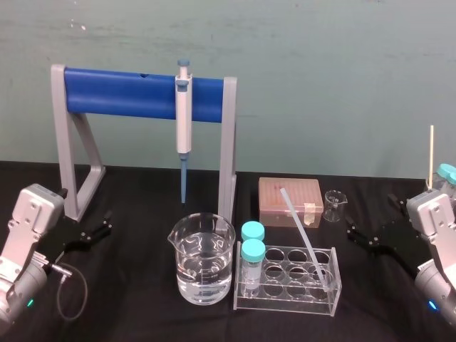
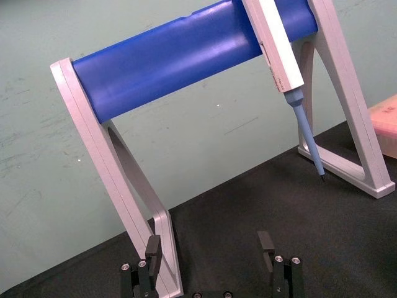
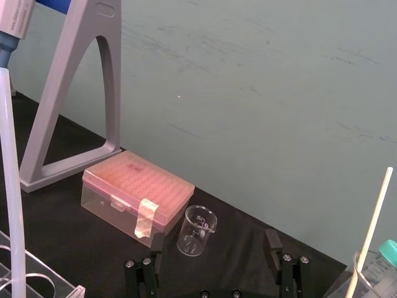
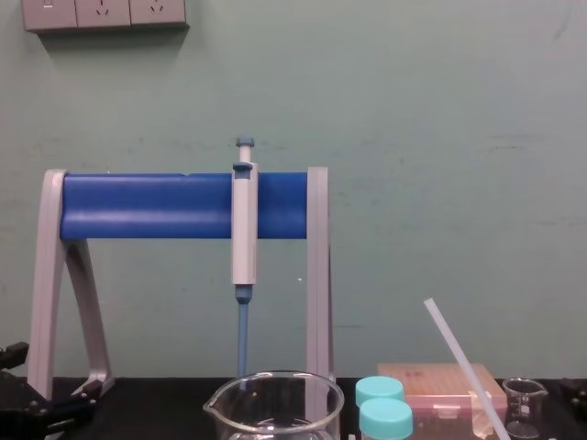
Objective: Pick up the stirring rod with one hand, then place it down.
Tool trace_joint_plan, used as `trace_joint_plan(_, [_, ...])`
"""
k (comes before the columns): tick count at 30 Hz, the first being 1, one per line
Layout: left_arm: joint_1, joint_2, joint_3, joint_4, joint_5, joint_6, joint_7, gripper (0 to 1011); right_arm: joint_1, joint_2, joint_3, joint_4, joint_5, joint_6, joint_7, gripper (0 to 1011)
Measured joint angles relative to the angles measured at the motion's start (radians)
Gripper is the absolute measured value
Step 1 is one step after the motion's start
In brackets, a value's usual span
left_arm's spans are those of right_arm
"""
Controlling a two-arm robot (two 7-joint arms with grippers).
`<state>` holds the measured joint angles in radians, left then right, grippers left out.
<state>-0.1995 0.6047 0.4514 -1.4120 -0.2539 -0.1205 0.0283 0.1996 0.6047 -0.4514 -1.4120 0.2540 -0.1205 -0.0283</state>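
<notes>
Head view shows a grey-and-blue stand [image 1: 142,92] at the back of the black table [image 1: 135,299], with a pipette [image 1: 184,114] hanging from its bar. In front sit a large beaker [image 1: 202,267] of clear liquid and, just right of it, a clear tube rack [image 1: 285,305]. Behind the rack is a pink box [image 1: 290,201]. The stirring rod [image 1: 303,235] leans in the rack, lower end in a right-hand well, top tilted back toward the box. The right gripper [image 1: 372,219] hovers at far right, fingers spread apart, clear of the rod. The left gripper [image 1: 107,222] sits at far left, also spread. A small beaker [image 1: 333,205] stands beside the box.
</notes>
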Motion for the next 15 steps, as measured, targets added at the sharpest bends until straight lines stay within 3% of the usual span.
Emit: trace_joint_plan(15, [0.0, 0.0, 0.0, 0.0, 0.0, 0.0, 0.0, 1001, 0.0, 0.0, 0.0, 0.0, 0.0, 0.0, 0.0, 1003])
